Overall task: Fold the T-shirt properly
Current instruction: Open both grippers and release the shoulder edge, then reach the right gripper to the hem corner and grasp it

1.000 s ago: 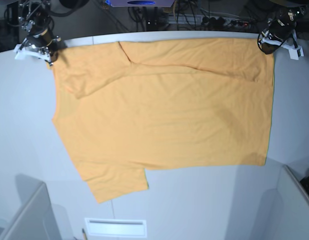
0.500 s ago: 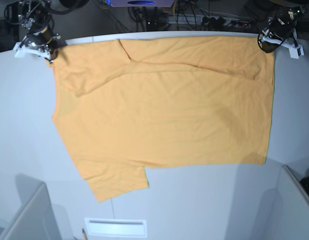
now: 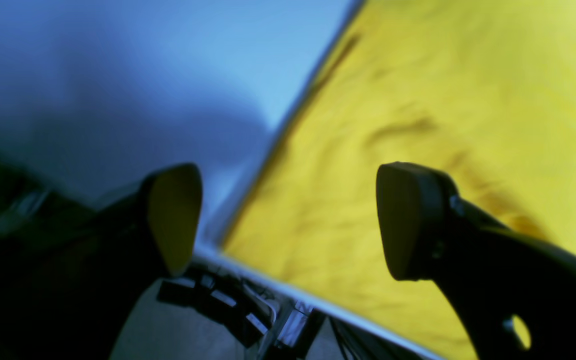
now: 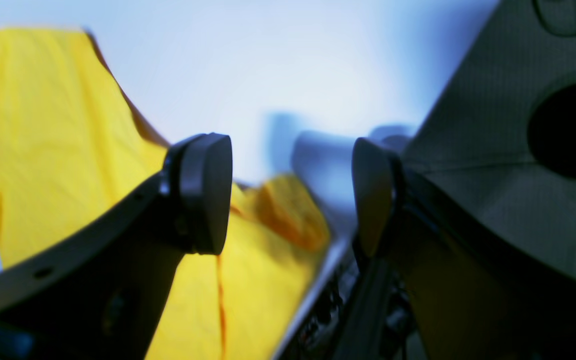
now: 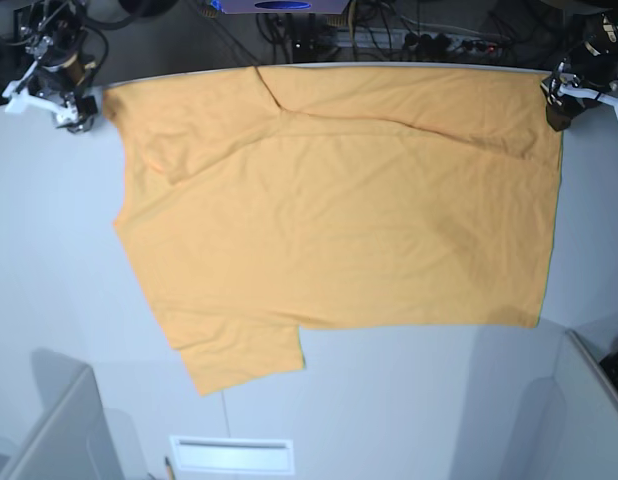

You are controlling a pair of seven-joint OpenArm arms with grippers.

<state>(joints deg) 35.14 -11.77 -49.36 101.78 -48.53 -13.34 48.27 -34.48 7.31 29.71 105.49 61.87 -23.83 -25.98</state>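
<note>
T-shirt lay partly folded on table, far edge along table's far rim, one sleeve pointing near-left. Left gripper at far right corner, jaws apart, empty, just beside hem. Right gripper at far left corner, jaws apart, holding nothing.

Base view overhead on the T-shirt; wrist views low, close, sharing its edges.
</note>
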